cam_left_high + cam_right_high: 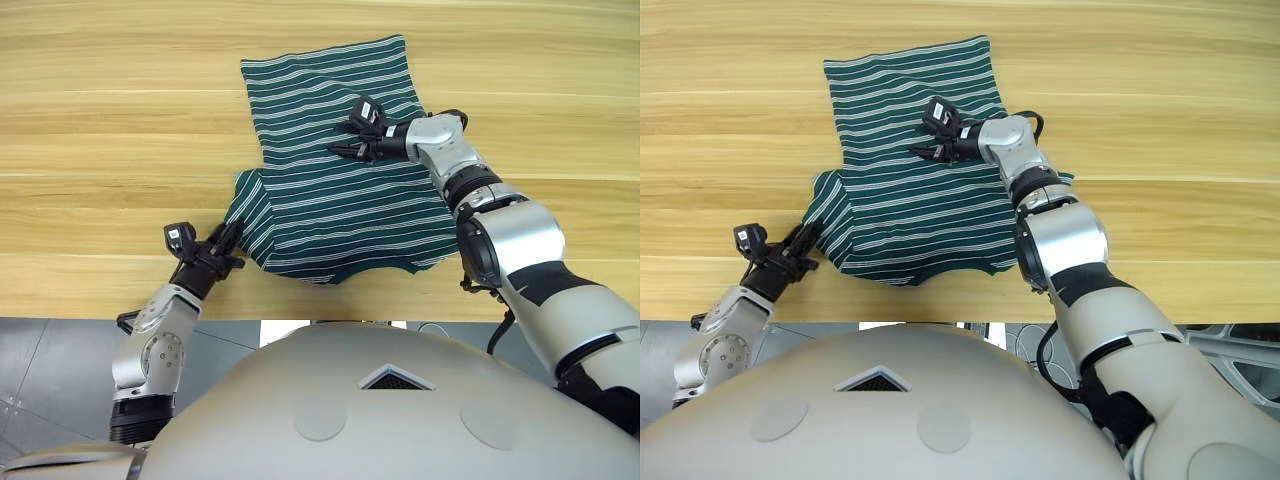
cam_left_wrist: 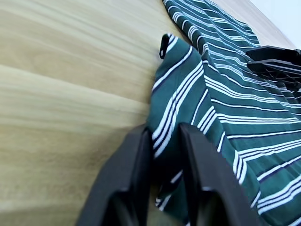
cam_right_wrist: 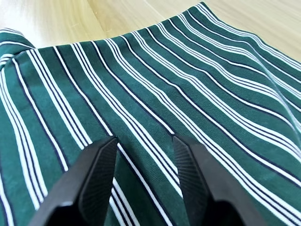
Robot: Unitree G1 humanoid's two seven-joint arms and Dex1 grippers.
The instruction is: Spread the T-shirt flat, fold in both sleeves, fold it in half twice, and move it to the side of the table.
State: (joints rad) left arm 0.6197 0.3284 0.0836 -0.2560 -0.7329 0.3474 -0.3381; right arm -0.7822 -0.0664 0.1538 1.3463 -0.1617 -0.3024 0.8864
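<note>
**Left eye view.** Noted shirt (image 1: 330, 205) mid-table, striped, mostly flat on the table (image 1: 110, 110). Near-left sleeve (image 1: 245, 205) bunched and raised off the wood. Left tool (image 1: 232, 238) at that sleeve's outer edge, close to the table's front edge. Right tool (image 1: 347, 142) over the shirt body, toward the far half.

**Right eye view.** Same layout confirmed: one tool at the sleeve, the other over the body, well apart.

**Left wrist view.** Fingers (image 2: 136, 165) drawn together with a fold of sleeve cloth pinched between them. Clamped on the sleeve, grip close to the cuff edge.

**Right wrist view.** Fingers (image 3: 96, 174) apart, tips low over the stripes, holding nothing. Contact with the cloth not decidable.

**Judgement.** Spreading stage done, with the sleeve yet to be folded in and no folds begun.

To do it well:
- Press the right tool down on the body as an anchor.
- Fold the sleeve inward and low over the body, not upward, to avoid dragging the whole shirt.
- Stop at a straight side edge.
- Release only with the cloth resting on the body.

Risks: slipping of the thin pinch; shoulder wrinkles from an angled pull.
</note>
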